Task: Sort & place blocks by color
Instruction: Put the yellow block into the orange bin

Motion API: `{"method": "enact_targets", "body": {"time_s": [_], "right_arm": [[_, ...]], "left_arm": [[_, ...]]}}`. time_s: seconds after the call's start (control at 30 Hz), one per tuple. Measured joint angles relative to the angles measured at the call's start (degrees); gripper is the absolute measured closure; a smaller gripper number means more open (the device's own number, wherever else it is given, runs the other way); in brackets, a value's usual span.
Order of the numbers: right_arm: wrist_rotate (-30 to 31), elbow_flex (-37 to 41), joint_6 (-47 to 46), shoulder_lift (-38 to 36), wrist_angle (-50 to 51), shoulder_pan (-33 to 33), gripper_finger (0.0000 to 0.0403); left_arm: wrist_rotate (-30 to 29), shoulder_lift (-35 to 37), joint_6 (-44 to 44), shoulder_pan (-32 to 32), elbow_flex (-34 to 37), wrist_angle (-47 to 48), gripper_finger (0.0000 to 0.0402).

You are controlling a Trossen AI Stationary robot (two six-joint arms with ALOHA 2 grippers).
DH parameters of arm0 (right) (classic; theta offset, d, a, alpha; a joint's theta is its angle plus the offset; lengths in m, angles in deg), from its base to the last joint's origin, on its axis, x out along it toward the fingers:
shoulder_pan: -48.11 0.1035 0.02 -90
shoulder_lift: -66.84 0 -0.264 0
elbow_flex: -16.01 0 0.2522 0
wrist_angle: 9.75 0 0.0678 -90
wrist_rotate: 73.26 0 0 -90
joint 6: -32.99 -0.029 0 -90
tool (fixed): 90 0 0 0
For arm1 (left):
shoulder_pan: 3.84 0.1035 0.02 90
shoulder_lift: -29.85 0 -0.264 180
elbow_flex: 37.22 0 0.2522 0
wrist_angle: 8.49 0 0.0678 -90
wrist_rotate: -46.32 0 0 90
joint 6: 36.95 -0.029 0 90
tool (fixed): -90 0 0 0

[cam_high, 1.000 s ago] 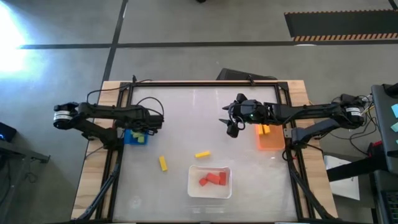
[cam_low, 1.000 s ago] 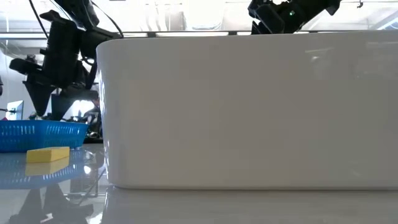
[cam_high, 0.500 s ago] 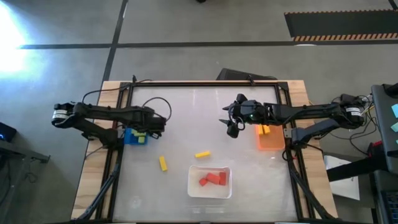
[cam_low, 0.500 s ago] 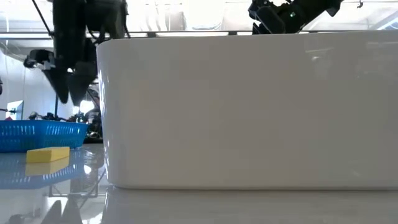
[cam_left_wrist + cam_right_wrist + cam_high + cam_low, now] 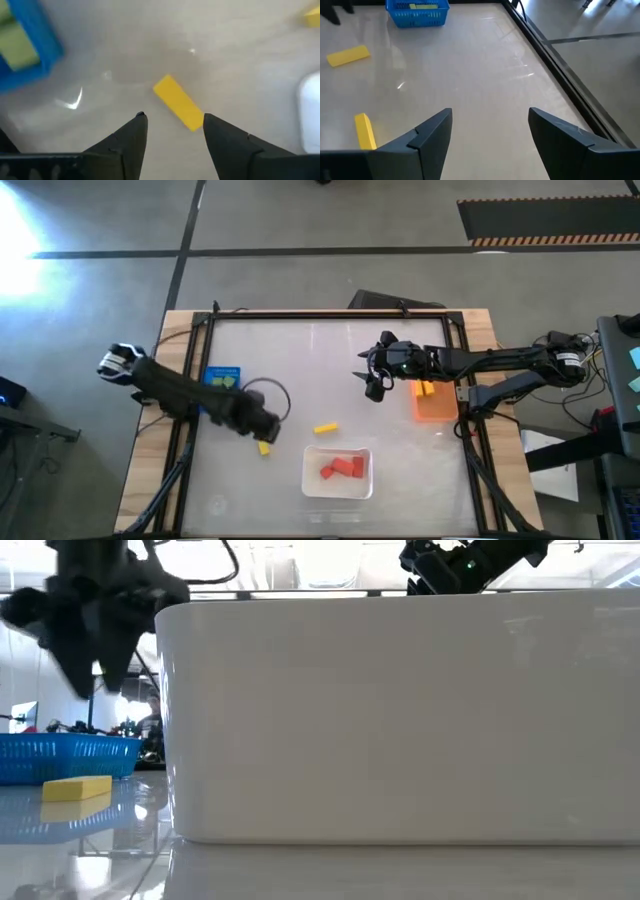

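Yellow block [image 5: 178,107] lies on the table [image 5: 330,360] just ahead of my left pincer [image 5: 172,121], fingers spread, not touching it

Left tool [image 5: 262,426] over block [image 5: 263,446] left of tray [image 5: 337,489]; bin [image 5: 222,376] behind, 2nd block [image 5: 326,428] betw. arms.

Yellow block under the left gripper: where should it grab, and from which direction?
Probably from straight above, across the yellow block at its middle, fingers on its two long sides. It lies flat on the table, a slim bar set diagonally to the open left gripper, whose fingers are still well above it. The wrist would likely need to turn to square up. The right gripper waits, open, beside the orange bin.
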Motion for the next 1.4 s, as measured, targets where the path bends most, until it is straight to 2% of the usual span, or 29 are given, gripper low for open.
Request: {"method": "enact_targets", "body": {"time_s": [0.1,0.23,0.43,0.63,1.07,1.17,1.3,1.4], "right_arm": [[0.0,0.0,0.6,0.0,0.1,0.0,0.0151],[0.0,0.0,1.4,0.0,0.2,0.0,0.0151],[0.0,0.0,2.4,0.0,0.2,0.0,0.0151],[0.0,0.0,3.1,0.0,0.2,0.0,0.0151],[0.0,0.0,3.7,0.0,0.2,0.0,0.0151],[0.0,0.0,3.8,0.0,0.3,0.0,0.0151],[-0.2,0.0,3.8,0.0,0.3,0.0,0.0151],[-1.4,0.4,3.8,0.0,0.2,0.0,0.0151]], "left_arm": [[-0.1,-4.2,8.9,-3.3,0.2,-2.3,0.0235],[-0.3,-8.9,14.3,-4.9,0.3,-4.1,0.0239],[-2.9,-12.0,14.9,-4.5,0.7,-8.7,0.024],[-2.1,-14.0,17.2,-4.5,1.5,-8.3,0.024],[-0.6,-18.8,15.5,-4.6,1.5,-11.6,0.0241],[-0.6,-19.2,14.5,-4.6,1.5,-11.9,0.0262],[-1.0,-18.9,12.8,-4.6,1.5,-12.1,0.0317],[-2.0,-17.8,9.3,-4.6,1.7,-12.0,0.0318]]}}
